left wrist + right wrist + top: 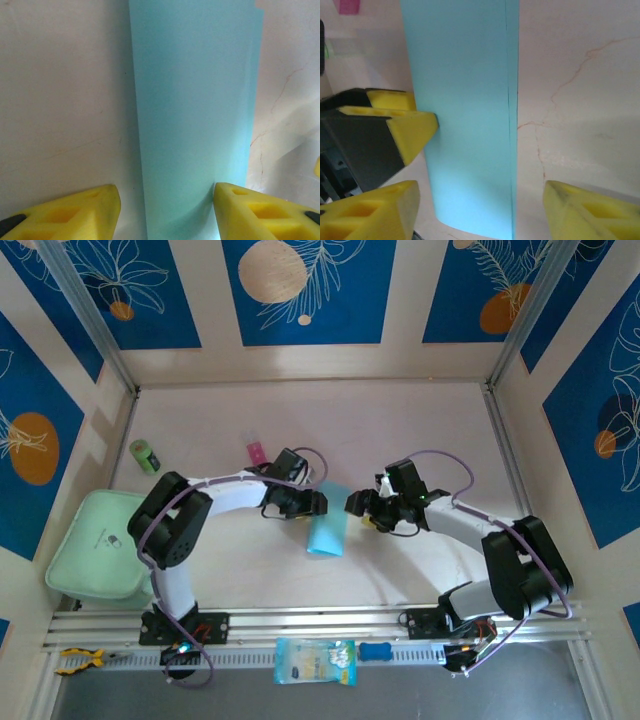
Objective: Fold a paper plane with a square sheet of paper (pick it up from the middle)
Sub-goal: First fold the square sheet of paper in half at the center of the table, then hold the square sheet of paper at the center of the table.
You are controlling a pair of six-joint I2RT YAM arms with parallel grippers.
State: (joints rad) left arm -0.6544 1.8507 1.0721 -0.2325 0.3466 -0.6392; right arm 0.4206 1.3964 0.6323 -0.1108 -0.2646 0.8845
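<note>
The square sheet of paper [327,525] is light cyan-blue and lies near the middle of the table, folded over into a long two-layer strip. In the left wrist view the strip [192,115] runs between my left gripper's [167,212] yellow fingers. The right finger [260,210] touches the paper's edge, and the left finger [75,212] stands clear of it on bare table. My left gripper [300,502] is open. My right gripper [362,508] faces it from the other side, open, with the strip [465,125] between its wide-set fingertips [480,212].
A small pink block [256,452] and a green object [145,456] sit behind the left arm. A pale green plastic box stands at the left edge. A blue-and-yellow packet [315,660] rests on the front rail. Walls enclose the table.
</note>
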